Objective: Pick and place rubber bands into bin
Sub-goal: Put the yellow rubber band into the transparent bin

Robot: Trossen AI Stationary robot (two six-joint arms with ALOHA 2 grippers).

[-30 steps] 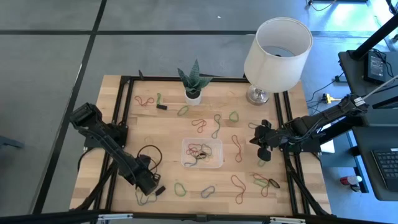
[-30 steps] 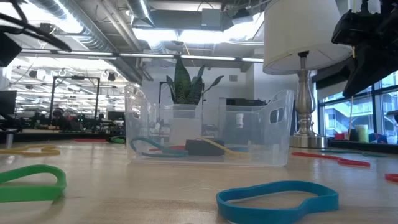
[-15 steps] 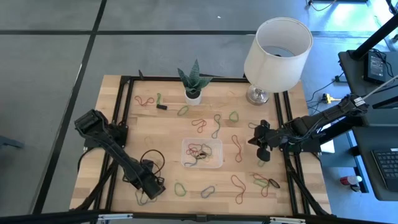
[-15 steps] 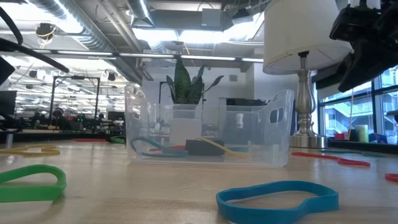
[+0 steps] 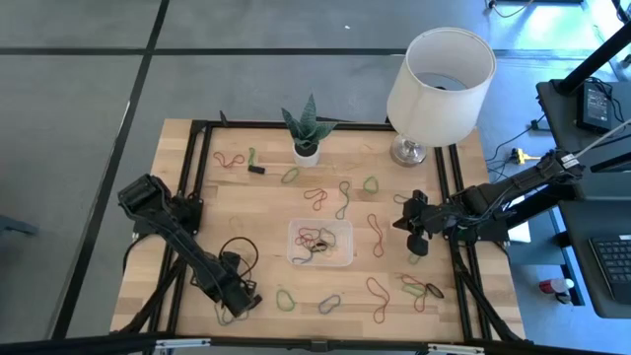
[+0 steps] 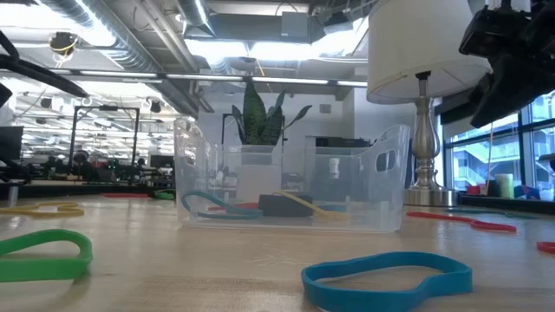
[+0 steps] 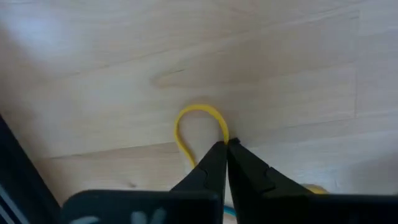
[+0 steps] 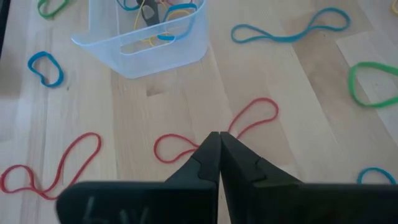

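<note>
Left gripper (image 7: 226, 144): we pinch a yellow band (image 7: 198, 124) at the table's (image 5: 266, 202) front-left | Right gripper (image 8: 219, 138): we hang closed, empty, over a red band (image 8: 239, 127) right of the bin (image 5: 320, 243) | Bin: mid-table, bands inside, more bands scattered around.

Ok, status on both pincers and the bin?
Left pincer down at the table's front-left, shut on yellow rubber band. Right pincer shut, empty, above red band. Bin mid-table, some bands inside; nothing in the way.
</note>
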